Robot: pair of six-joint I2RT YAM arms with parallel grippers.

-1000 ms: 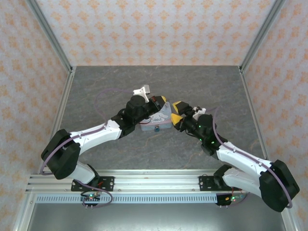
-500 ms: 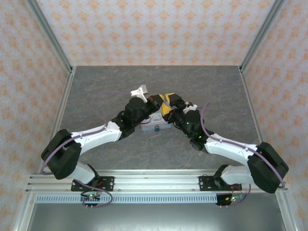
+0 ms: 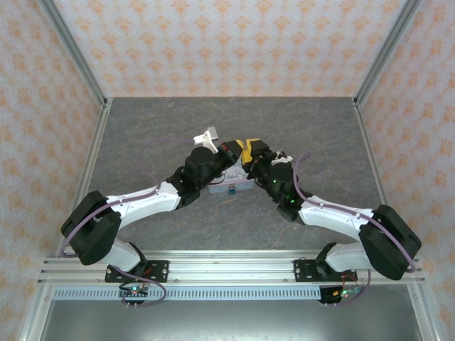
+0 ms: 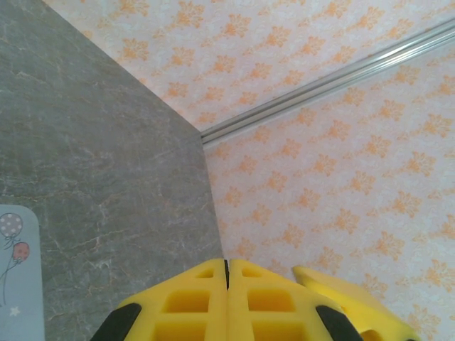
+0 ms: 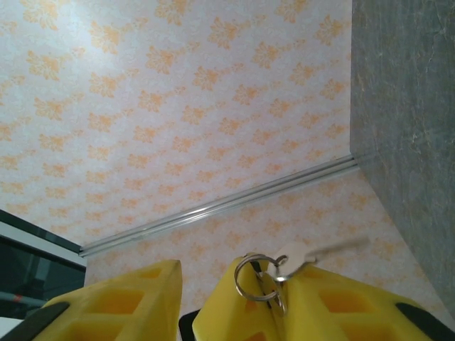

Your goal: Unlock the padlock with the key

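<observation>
My left gripper (image 3: pixel 240 148) (image 4: pixel 227 264) hovers above the table's middle, its jaws pressed together. In the right wrist view its yellow tip (image 5: pixel 227 305) pinches a silver ring (image 5: pixel 257 280), and the key (image 5: pixel 302 254) sticks out to the right. My right gripper (image 3: pixel 250 160) (image 5: pixel 227 266) straddles that tip with its jaws apart. One right finger (image 5: pixel 355 305) (image 4: pixel 348 295) lies against the key, the other (image 5: pixel 121 302) stands off. The padlock (image 3: pixel 232 190) is a tiny dark spot at the near side of the pastel tin box (image 3: pixel 229 186) (image 4: pixel 13 270).
Both arms reach inward over the grey marble-pattern table (image 3: pixel 298 128) and meet just behind the tin box. Patterned walls with metal corner posts (image 3: pixel 78 64) enclose the table on three sides. A metal rail (image 3: pixel 227 268) runs along the near edge.
The right arm has swung left from beside the box until its gripper meets the left gripper's tip, and its jaws have narrowed. The left gripper has stayed shut and barely moved.
</observation>
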